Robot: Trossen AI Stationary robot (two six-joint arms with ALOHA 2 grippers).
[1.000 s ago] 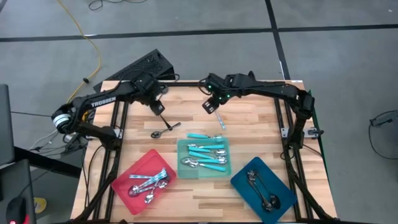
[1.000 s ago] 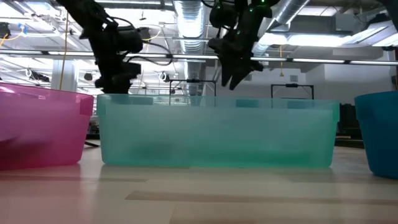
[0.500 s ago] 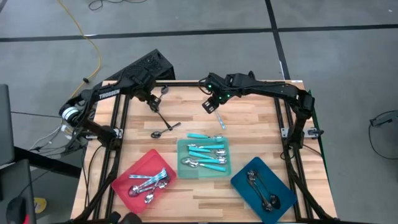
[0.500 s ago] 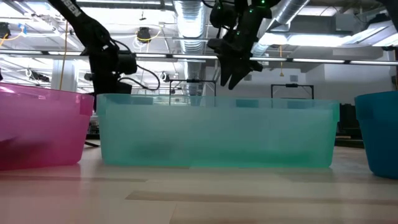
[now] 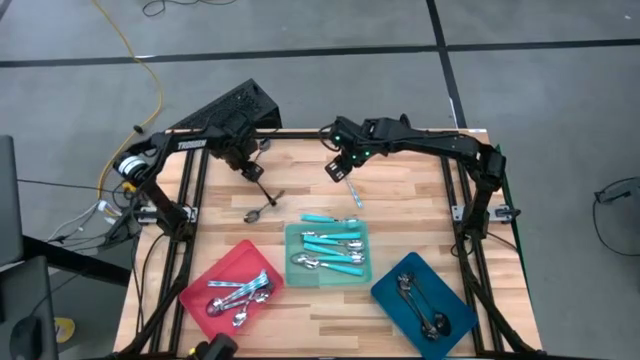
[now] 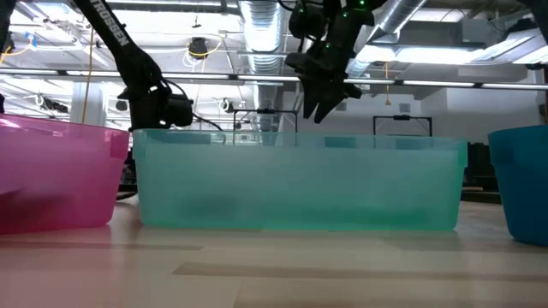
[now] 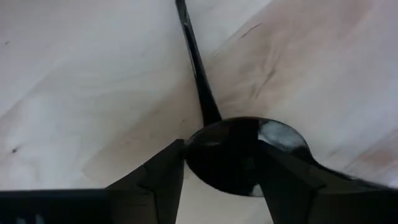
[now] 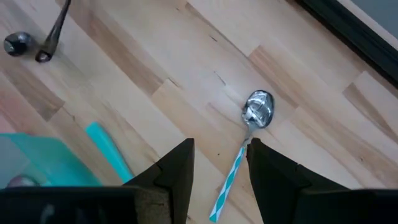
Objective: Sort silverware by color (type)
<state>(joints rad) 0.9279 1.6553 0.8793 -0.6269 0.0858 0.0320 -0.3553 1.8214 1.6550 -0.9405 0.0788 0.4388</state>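
My left gripper (image 5: 254, 172) (image 7: 221, 144) is open and low over the table's far left. Its fingers point down on either side of the bowl of a dark spoon (image 7: 239, 152). That spoon lies flat, and its handle (image 5: 270, 190) runs toward the table's middle. A second dark spoon (image 5: 262, 210) lies just nearer. My right gripper (image 5: 337, 172) (image 8: 221, 146) hangs open and high over a turquoise-handled spoon (image 8: 236, 168) (image 5: 353, 192) that lies flat on the wood. My left gripper's fingers (image 7: 161, 177) come from above and stand at the two sides of the dark spoon's bowl (image 7: 211, 155). The right-hand finger covers part of the bowl. I cannot tell whether they touch it. The spoon lies on the table.
A red tray (image 5: 205, 280) at the near left holds silver spoons. A teal tray (image 5: 291, 262) in the middle holds turquoise-handled spoons, and one more (image 5: 325, 218) lies at its far rim. A blue tray (image 5: 388, 292) at the near right holds dark spoons. Bare wood lies between the arms.
My left arm has lowered and turned its gripper a little. Its gripper has come down onto the dark spoon's bowl, and its finger gap has not changed. The spoon has stayed where it lay.
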